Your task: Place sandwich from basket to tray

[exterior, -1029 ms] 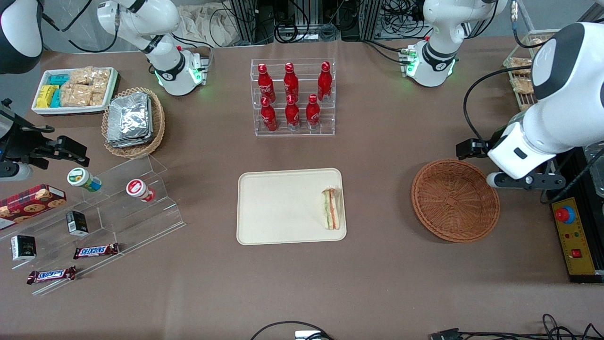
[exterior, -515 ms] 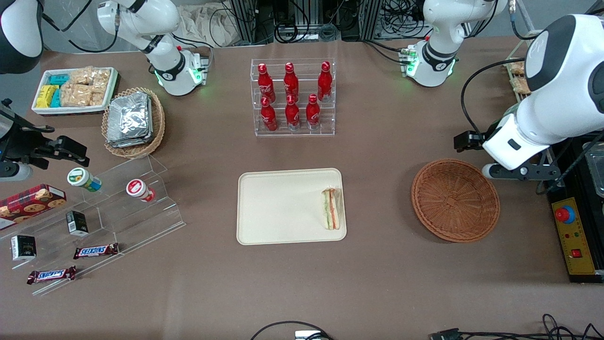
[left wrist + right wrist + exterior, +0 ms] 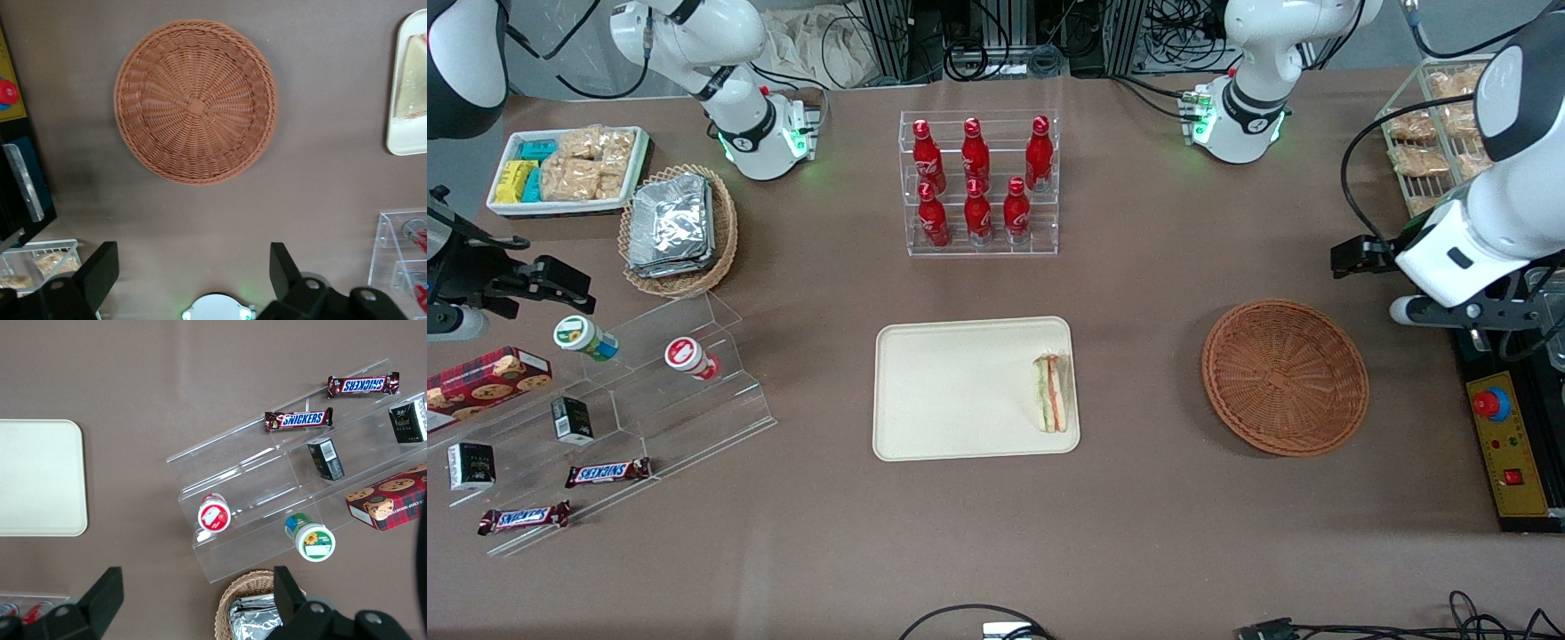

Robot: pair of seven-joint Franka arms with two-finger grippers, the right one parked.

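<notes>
Already the sandwich (image 3: pixel 1051 393) lies on the tray (image 3: pixel 951 391), on its side near the tray edge that faces the basket (image 3: pixel 1285 376), and the basket holds nothing. What changes over the last second is only the working arm: from a spot just beside the basket's rim it has swung away toward its own end of the worktop, and it now hangs above the worktop's edge near the control box with the red button (image 3: pixel 1491 404). Neither sandwich nor tray has shifted in that time. I judge the placing itself done and the arm to be retreating.

From the front, the gripper (image 3: pixel 1467 316) is mostly hidden under the arm's white body. The left wrist view looks straight down between its fingers (image 3: pixel 100 273), which stand spread wide with nothing between them, so it is released and empty. That view also shows the basket (image 3: pixel 195 110) bare to its woven floor, and just a corner of the tray (image 3: pixel 400 143) with the sandwich (image 3: pixel 413 83). Only the front view shows the whole tray.
</notes>
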